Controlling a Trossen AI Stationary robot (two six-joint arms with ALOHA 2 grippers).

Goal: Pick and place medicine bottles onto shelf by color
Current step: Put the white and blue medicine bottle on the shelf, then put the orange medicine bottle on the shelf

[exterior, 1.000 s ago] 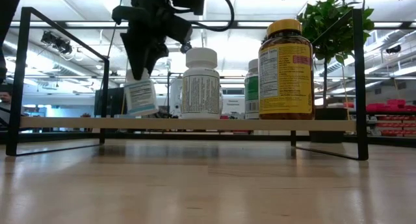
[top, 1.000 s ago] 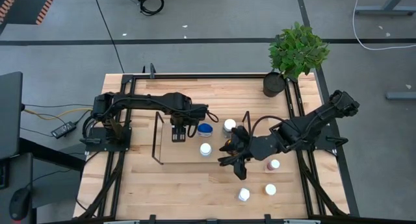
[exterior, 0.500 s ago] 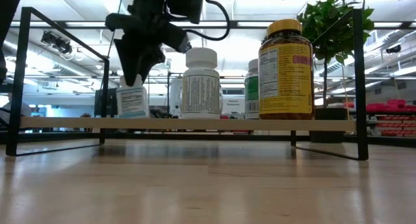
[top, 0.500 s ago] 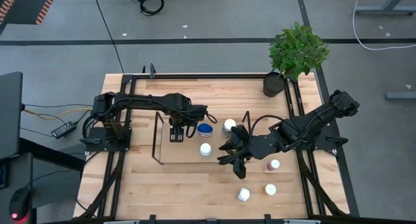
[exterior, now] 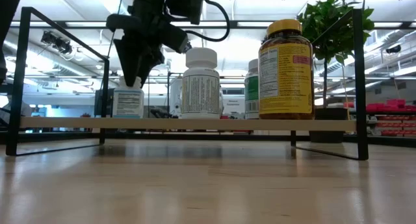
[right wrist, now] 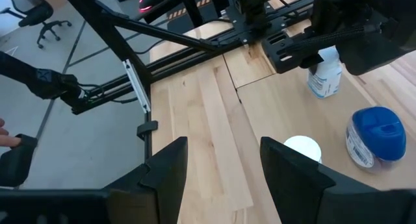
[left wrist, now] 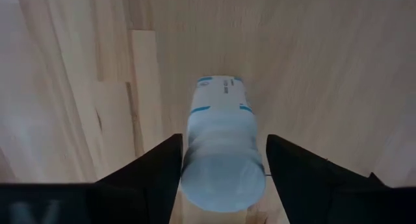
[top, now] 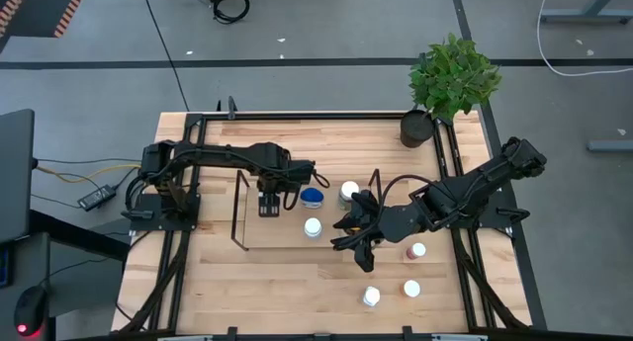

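The left claw [top: 269, 205] hangs over the left part of the shelf [exterior: 188, 123], with a small pale bottle [exterior: 128, 100] upright on the board between its fingers [left wrist: 153, 172]. In the left wrist view the fingers flank the bottle [left wrist: 221, 149] on both sides with narrow slivers of gap showing, so I cannot tell whether they grip it or have let go. In the low view, a white-capped bottle [exterior: 200, 83] stands on the board to its side, then a green-labelled bottle [exterior: 251, 87] partly hidden behind a big amber bottle [exterior: 286, 69] with a yellow cap. From above, a blue-capped bottle [top: 313, 197] and two white-capped ones [top: 313, 226] [top: 349, 191] sit near the middle of the worktop [top: 297, 282]. The right claw [top: 348, 234] is just beside them, its fingers [right wrist: 166, 169] spread apart and holding nothing. The right wrist view looks past them at the blue cap [right wrist: 376, 130], a white cap [right wrist: 302, 148] and the left claw's bottle [right wrist: 324, 73]. Three more white-capped bottles [top: 371, 297] [top: 411, 289] [top: 416, 250] stand on the bare wood at the near right. A potted plant [top: 450, 79] occupies the far right corner.
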